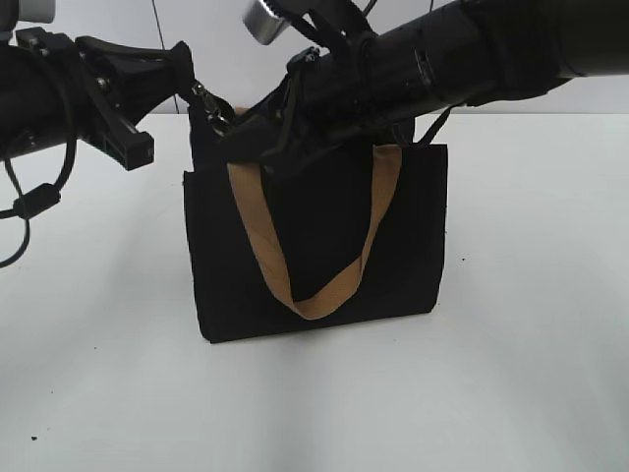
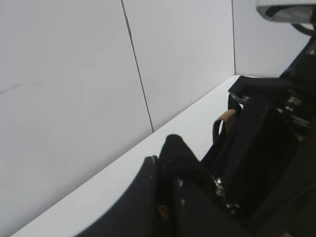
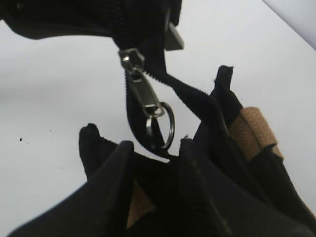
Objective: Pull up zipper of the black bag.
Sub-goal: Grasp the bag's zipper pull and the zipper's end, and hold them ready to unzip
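Note:
The black bag [image 1: 413, 226] stands upright on the white table, one tan handle [image 1: 260, 236] hanging down its front. My left gripper [image 1: 192, 88] is shut on the bag's top left corner, at the zipper's end fabric [image 2: 180, 153]. The zipper's silver pull tab [image 3: 143, 94] with its ring [image 3: 167, 126] hangs just below that grip and also shows in the exterior view [image 1: 214, 110]. The zip line spreads apart below the slider. My right gripper [image 3: 154, 145] reaches across the bag's top [image 1: 270, 147], jaws apart, fingertips at the ring's lower edge.
The white table [image 1: 531, 374] surrounds the bag, with a pale wall [image 2: 74, 74] behind it. The right arm [image 1: 472, 59] spans the bag's top from the right. A second tan strap [image 3: 254, 131] lies inside the bag's rim.

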Motion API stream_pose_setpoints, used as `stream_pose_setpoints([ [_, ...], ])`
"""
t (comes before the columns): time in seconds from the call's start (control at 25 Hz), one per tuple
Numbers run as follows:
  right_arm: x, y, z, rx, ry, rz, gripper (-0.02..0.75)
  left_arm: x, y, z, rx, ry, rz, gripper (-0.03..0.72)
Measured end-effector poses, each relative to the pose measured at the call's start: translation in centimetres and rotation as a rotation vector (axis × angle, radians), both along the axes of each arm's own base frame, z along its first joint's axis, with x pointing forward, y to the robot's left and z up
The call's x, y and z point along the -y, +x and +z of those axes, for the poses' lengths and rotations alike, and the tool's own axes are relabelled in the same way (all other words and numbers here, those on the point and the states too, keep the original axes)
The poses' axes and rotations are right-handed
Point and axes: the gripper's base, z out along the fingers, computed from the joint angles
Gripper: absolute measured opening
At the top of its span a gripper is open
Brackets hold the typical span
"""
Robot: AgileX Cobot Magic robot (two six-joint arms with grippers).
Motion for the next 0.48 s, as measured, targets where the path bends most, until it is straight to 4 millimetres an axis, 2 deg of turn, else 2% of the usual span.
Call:
stream_pose_setpoints([
  [0.24,0.0,0.1,0.0,0.002,0.002,-0.007,0.241,0.0,0.0,0.0,0.0,0.0,0.0,0.02],
  [0.48,-0.3,0.7,1.3,0.031,0.03,-0.024,0.239,0.0,0.0,0.0,-0.001,0.002,0.001,0.02],
])
